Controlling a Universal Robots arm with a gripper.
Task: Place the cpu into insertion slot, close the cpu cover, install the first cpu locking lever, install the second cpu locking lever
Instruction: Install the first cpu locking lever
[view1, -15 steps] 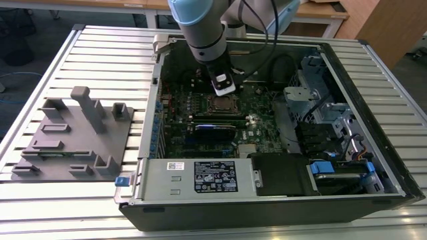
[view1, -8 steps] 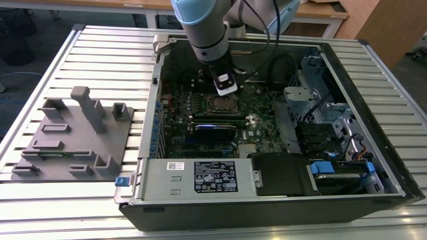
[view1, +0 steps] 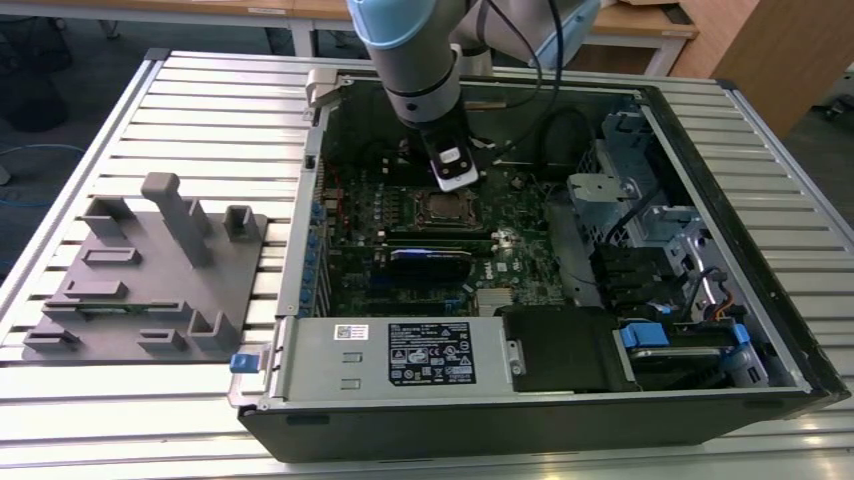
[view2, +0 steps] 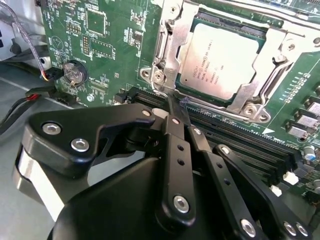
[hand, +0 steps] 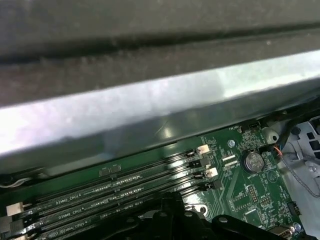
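Observation:
The cpu (view2: 220, 60) lies flat in the insertion slot (view1: 441, 208), its silver-grey top showing. The cpu cover (view2: 170, 55) is folded down over it, framing the chip on all sides. A thin metal locking lever (view2: 161, 40) runs along one side of the cover. My gripper (view2: 175, 102) is shut, with nothing visible between its black fingers (view2: 176, 140). Its tip sits just off the near corner of the slot's metal rim. In the exterior view the gripper (view1: 458, 180) hangs inside the open computer case, just above the far edge of the slot.
Long black memory slots (view2: 240, 145) run beside the socket, right under the fingers. A coin battery (view2: 74, 72) sits on the green board. The grey labelled box (view1: 400, 352) fills the case front, a drive cage (view1: 627, 190) the exterior view's right. A grey fixture (view1: 147, 270) lies outside.

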